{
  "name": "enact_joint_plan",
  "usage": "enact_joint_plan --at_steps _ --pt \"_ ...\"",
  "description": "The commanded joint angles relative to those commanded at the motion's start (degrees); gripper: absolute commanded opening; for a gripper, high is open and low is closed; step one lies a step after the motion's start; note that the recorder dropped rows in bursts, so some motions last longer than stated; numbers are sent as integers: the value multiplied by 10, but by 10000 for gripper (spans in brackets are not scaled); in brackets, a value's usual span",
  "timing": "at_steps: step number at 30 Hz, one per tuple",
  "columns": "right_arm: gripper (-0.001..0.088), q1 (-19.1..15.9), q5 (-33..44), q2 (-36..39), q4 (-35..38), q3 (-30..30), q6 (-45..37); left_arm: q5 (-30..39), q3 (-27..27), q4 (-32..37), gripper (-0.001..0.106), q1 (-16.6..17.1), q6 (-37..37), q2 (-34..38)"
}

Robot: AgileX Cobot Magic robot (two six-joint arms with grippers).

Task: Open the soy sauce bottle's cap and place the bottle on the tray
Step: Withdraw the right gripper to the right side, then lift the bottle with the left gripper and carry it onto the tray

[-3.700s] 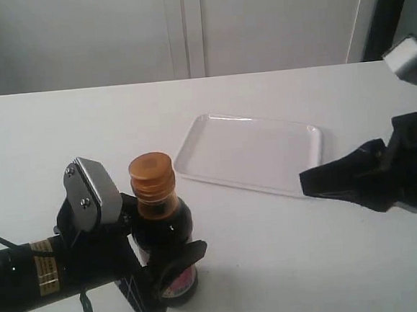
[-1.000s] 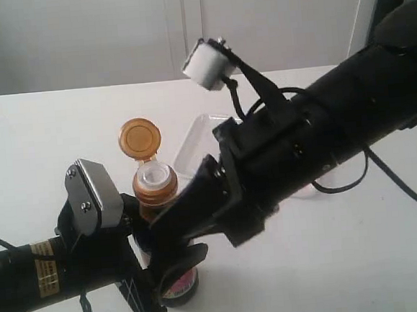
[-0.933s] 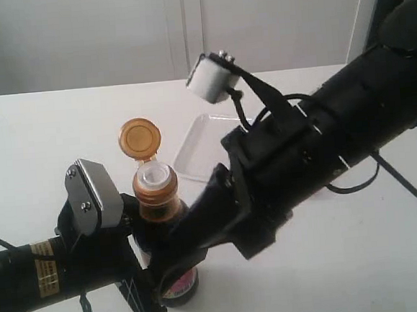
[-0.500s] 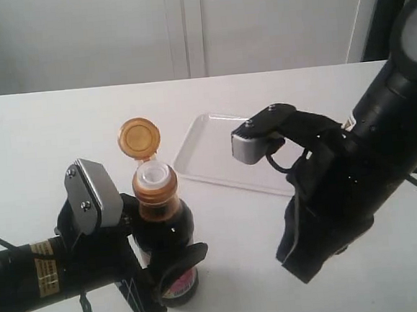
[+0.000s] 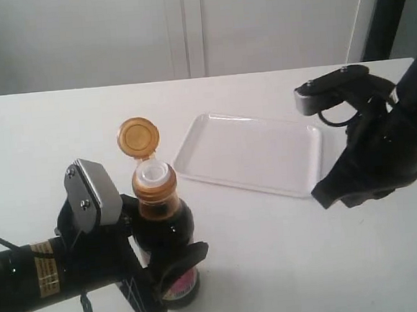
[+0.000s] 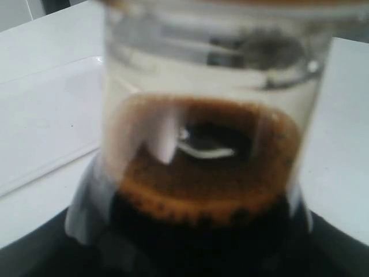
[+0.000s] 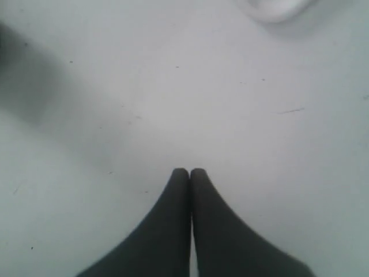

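Bottle first: the soy sauce bottle [image 5: 163,235] stands upright on the white table [image 5: 48,132], clamped low on its body between the fingers of the left gripper [image 5: 170,271], one dark finger curling across the front near the label. Its orange cap [image 5: 138,138] is flipped up and back on the hinge, leaving the white spout [image 5: 153,175] bare. The white tray [image 5: 251,152] lies flat, well apart from the bottle, toward the right. Just past the tray's near right corner hangs the right gripper [image 7: 189,172], fingers pressed together, holding nothing.
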Motion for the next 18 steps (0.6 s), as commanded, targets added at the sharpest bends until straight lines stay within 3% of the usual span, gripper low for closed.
enact_joint_plan --at_steps 6,12,18 --pt "0 -52 -105 -26 0 65 16 -36 0 -12 0 0 1 -1" --pt "0 -53 -198 -43 -3 142 16 -36 -20 -20 0 0 -1 -1" --pt "0 -53 -230 -43 -3 151 27 -36 -60 -20 0 0 -18 -20"
